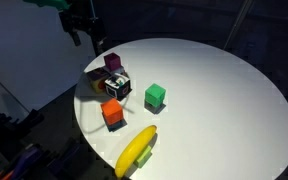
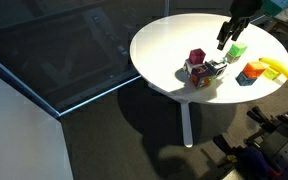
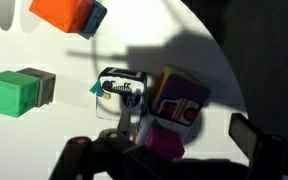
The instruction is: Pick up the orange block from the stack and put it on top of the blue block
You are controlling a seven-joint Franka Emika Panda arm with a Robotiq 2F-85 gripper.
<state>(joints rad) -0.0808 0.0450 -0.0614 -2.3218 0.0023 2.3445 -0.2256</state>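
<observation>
The orange block rests on top of a blue block near the table's edge; it shows in both exterior views and at the top of the wrist view. My gripper is open and empty, raised above the table, apart from the orange block. In the wrist view my gripper hangs over a cluster of a magenta block and a patterned cube. In an exterior view my gripper is above the green block.
A green block sits near the middle of the round white table. A yellow banana lies at the table's edge near the orange block. A small printed box sits beside the patterned cube.
</observation>
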